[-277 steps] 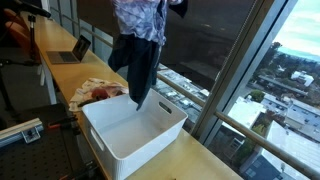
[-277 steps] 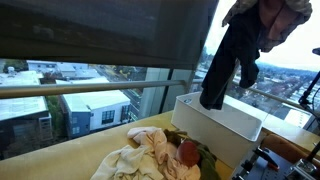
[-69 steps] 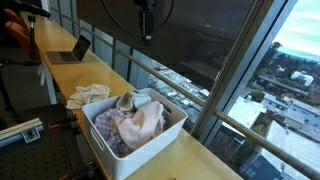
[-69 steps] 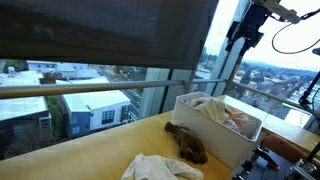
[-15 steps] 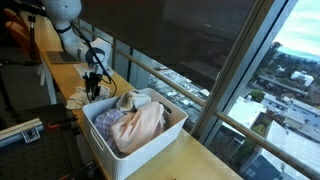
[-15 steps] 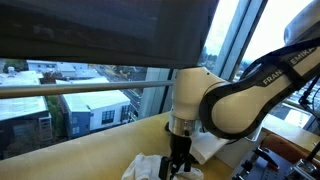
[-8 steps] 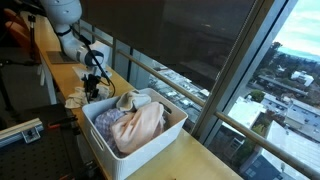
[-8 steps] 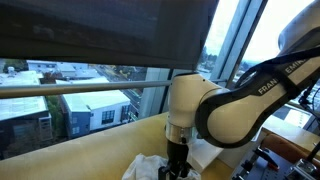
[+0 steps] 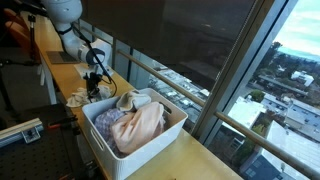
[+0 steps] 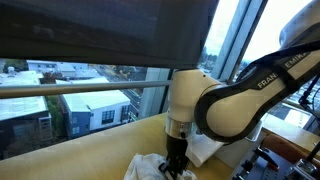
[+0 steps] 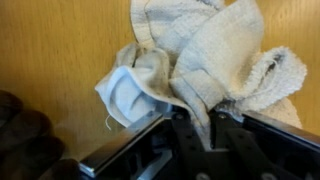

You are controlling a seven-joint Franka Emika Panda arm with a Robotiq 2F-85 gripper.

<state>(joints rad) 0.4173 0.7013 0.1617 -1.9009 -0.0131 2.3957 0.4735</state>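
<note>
Claw: the gripper had its jaws drawn in narrow, pinching a fold of the towel that ran down into the gap between them, as the wrist view showed.
Claw's place: in both exterior views the gripper pointed straight down and sat low on the table, right on the cloth.
Towel: a cream, nubbly towel lay crumpled in a heap on the wooden table, just beside the near end of the basket. In an exterior view it showed as a pale bundle under and around the fingertips.
Towel's shape: bunched, with several folds pulled toward the claw; one paler, smoother flap stuck out to the side in the wrist view.
Arm: the arm bent down from above in one exterior view; in another its white body filled much of the frame and hid most of what stood behind it.
Basket: a white, rectangular basket stood on the same table, holding a pile of clothes in pink, grey and lilac tones.
Dark cloth: a dark brown cloth lay on the table near the towel, at the edge of the wrist view; what it was could not be told.
Laptop: a laptop stood open farther along the table, well apart from the towel.
Window: a large window ran along the table, with buildings outside below.
</note>
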